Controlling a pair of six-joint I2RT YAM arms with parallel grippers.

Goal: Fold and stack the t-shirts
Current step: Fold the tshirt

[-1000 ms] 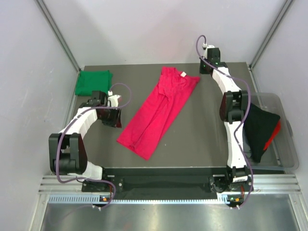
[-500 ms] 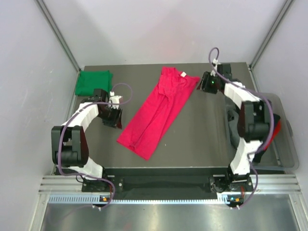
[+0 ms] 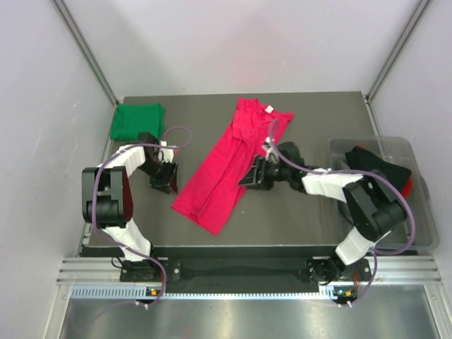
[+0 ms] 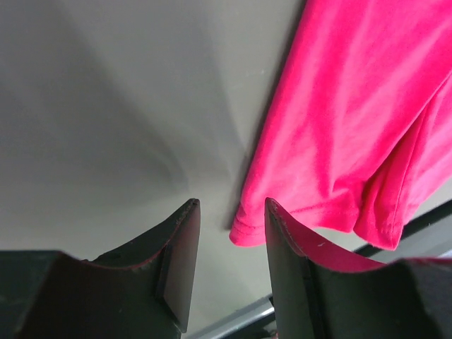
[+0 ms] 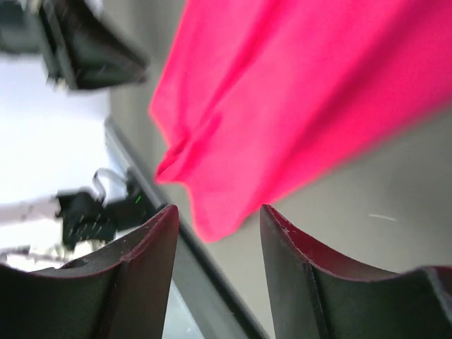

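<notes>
Crimson-pink t-shirt point(image 3: 229, 162) lies flat on the dark grey table point(image 3: 318, 120), folded lengthwise into a long narrow strip that runs diagonally. The collar end w/ the small white neck label point(image 3: 268, 109) is toward the far side, and the hem end is toward the near-left. Cloth shows a few soft creases along the strip, esp. near the hem. Green t-shirt point(image 3: 138, 120) sits folded in a compact square at the far-left corner, well apart from the pink one. Left gripper point(image 3: 168, 182) is low, just beside the shirt's near-left hem corner. Its jaws stand parted w/ nothing between them; in the left wrist view the hem corner is just ahead of the tips, and contact can't be told. Right gripper point(image 3: 250, 176) reaches in from the right side to the shirt's right long edge, approx mid-length. Its jaws are also apart and empty. The right wrist view is blurred, but it shows the pink edge ahead of the tips and bare table under them. Both arms thus flank the strip, one per side. Off the table's right edge, a clear plastic bin point(image 3: 418, 233) holds black cloth point(image 3: 374, 162) w/ a bit of red showing beside it.
</notes>
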